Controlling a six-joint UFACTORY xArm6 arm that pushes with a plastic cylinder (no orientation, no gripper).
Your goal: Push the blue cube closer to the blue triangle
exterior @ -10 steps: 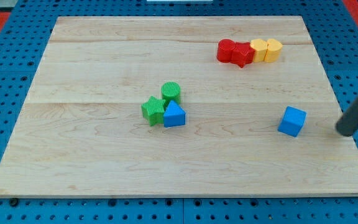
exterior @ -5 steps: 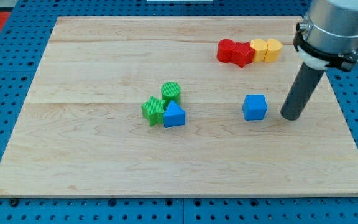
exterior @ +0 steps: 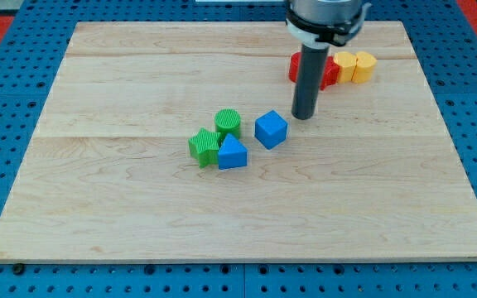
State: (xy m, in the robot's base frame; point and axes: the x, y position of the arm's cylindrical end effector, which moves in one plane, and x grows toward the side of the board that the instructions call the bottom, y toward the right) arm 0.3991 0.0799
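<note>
Wooden board [exterior: 122, 74] on blue pegboard. Blue cube [exterior: 271, 130] near board centre, just right of blue triangle [exterior: 232, 154], small gap between. Green cylinder [exterior: 228, 122] and green star [exterior: 204, 146] touching triangle on its upper left. My tip [exterior: 305, 117] just upper right of cube, close beside it; contact unclear. Rod carries no gripper, nothing held. Red blocks [exterior: 325, 73] and yellow blocks [exterior: 354, 66] clustered top right, partly behind rod.

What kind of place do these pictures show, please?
Probably a robotics lab bench: a wooden board lies on a blue pegboard, small coloured blocks like the blue cube sit on it, and my tip stands just right of that cube.
</note>
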